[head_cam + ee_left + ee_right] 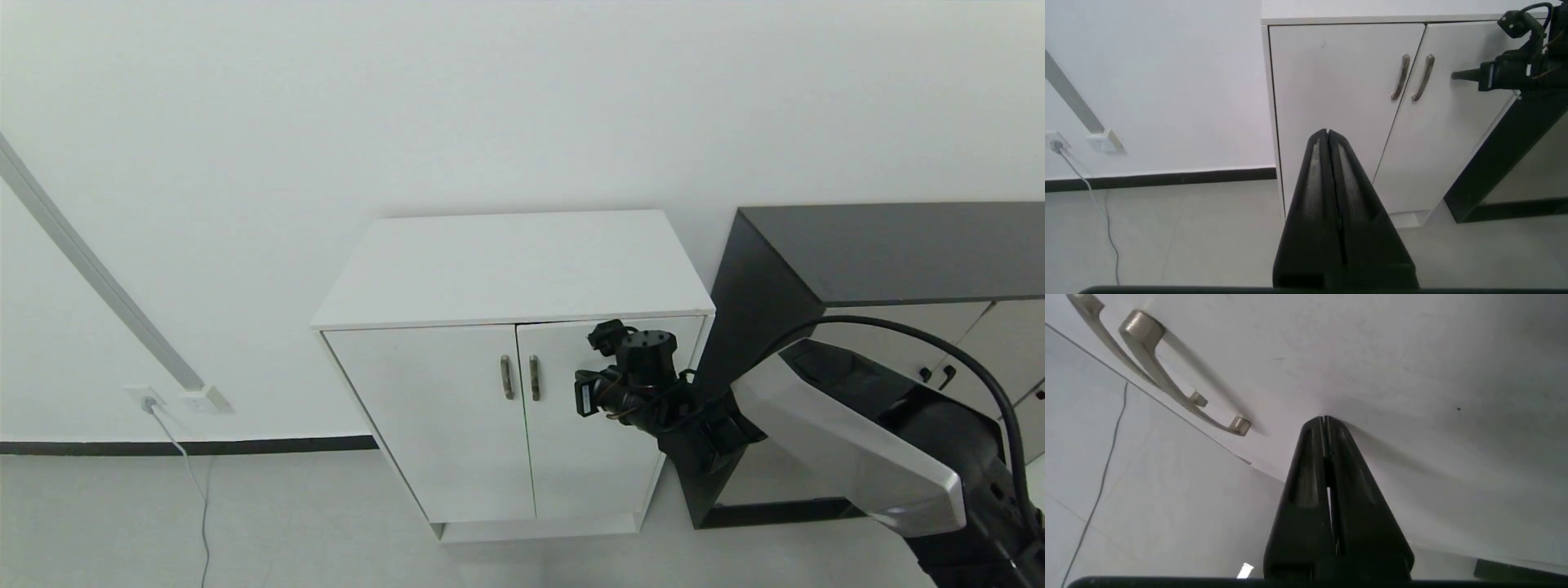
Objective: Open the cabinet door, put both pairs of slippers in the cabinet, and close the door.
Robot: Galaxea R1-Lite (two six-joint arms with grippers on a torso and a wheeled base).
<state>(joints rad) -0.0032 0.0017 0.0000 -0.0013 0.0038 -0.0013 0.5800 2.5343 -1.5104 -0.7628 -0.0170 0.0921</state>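
The white cabinet [506,269] is found dead centre against the wall, both doors shut, with the two metal handles [507,376] set side by side at the middle seam. The right gripper [1325,423] is parked right up at the right door [588,465], roughly 3 o'clock from the handles, fingers pressed together with nothing gripped. Actual contact can't be made out. The left gripper [1326,133] is held well back from the cabinet, also closed up and empty. A dark cabinet [898,253] is seen at 3 o'clock of the white one, and a wall socket [147,400] with a cable [204,531] at 9 o'clock.
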